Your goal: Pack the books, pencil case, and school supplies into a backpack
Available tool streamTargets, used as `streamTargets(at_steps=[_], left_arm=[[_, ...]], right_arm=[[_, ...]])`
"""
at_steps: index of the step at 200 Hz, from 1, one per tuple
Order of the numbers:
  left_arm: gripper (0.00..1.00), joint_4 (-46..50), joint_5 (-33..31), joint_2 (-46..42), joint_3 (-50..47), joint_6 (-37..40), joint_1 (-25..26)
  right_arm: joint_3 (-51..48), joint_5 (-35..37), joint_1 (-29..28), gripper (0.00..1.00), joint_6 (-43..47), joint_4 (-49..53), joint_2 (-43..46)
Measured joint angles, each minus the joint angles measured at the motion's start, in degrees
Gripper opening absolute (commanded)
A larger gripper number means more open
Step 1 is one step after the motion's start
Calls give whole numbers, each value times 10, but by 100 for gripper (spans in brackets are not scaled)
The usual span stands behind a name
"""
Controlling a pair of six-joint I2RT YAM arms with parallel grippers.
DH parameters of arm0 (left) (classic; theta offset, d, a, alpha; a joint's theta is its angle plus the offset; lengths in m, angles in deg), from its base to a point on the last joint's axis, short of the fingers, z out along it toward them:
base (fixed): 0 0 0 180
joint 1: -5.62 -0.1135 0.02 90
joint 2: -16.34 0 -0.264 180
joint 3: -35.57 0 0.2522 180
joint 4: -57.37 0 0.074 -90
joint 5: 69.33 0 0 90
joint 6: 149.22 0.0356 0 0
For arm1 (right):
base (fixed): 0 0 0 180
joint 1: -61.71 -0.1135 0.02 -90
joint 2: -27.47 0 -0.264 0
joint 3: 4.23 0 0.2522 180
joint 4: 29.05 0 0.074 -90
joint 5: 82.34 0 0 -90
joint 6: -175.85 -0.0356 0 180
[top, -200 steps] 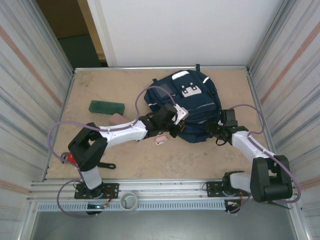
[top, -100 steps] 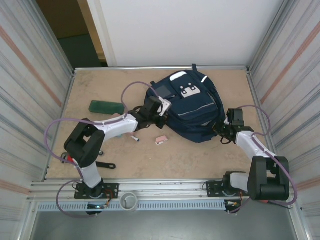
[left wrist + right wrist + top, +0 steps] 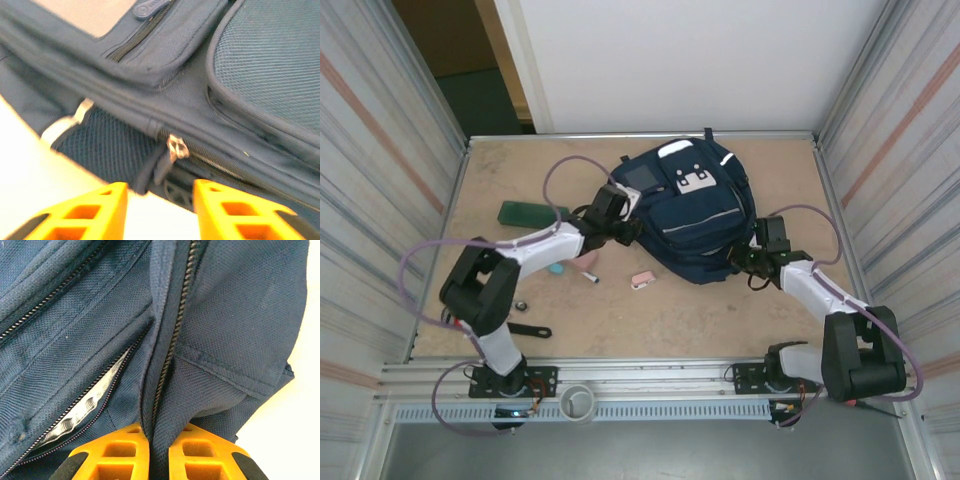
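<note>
Backpack flanked: left end effector parted, empty; right end effector pinching its fabric.

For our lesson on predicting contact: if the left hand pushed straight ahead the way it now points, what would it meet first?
Most likely the metal zip pull on the navy backpack, which lies just ahead of the open left hand. Exact depth is unclear.

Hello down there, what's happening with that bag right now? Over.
Left gripper open at the backpack's zip pull. Right gripper shut on backpack fabric. Eraser, marker, green book unpacked on table. No obstruction seen.
</note>
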Motion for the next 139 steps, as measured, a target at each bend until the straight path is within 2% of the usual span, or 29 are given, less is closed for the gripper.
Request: streamTargets(at_steps=[28,50,86,139], left_arm=[[65,-2,20,-90,-28,11,12],[74,-3,39,-107,-5,41,46],[79,41,48,-12,120,121,119],[80,132,74,132,258,193,131]], right_arm=[[0,19,-42,0,-19,-1,7],[0,34,-65,0,-33,-2,15],[0,47,-80,0,-50,-4,17],[-3,53,-94,1,-64,-5,29]])
